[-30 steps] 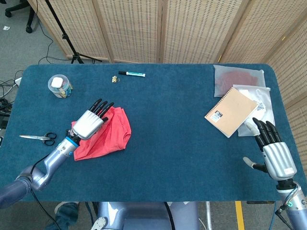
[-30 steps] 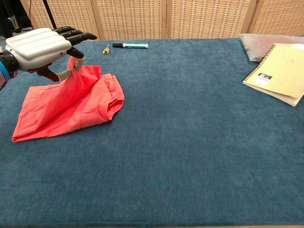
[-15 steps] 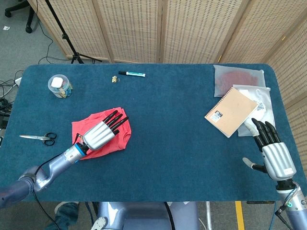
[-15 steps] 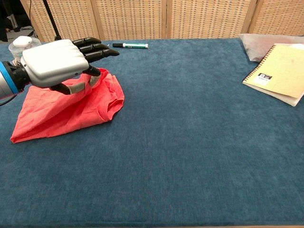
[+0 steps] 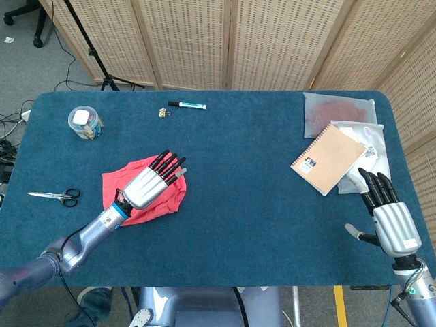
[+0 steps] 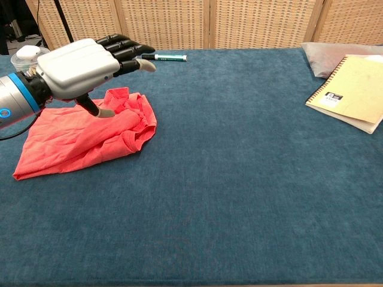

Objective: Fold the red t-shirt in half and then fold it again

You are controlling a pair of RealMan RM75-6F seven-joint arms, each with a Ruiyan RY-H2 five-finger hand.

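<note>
The red cotton t-shirt [image 6: 84, 134] lies in a rumpled, roughly folded bundle on the left part of the dark blue felt-covered table [image 5: 238, 177], with its thicker bunched edge towards the table's middle and a flatter layer running out to the near-left corner of the cloth. The left hand [image 6: 81, 66] hovers just above the bundle with its fingers stretched out straight and its thumb hanging down towards the fabric; it grips nothing, though I cannot tell whether the thumb tip touches the cloth. The right hand [image 5: 388, 211] hovers above the table's far right edge, well apart from the shirt, fingers extended and holding nothing, near a brown spiral-bound notebook [image 5: 327, 159].

The shirt looks light, limp and soft, so it will sag and wrinkle wherever it is unsupported (it will not keep a crease by itself). The pile of the table probably drags on it a little, which helps hold the lower layer in place. The likely best hold is a pinch at a corner or along a free hem, not the bunched middle, lifting low and laying the layer over, then pressing flat with the palm to smooth the uneven lump.
</note>
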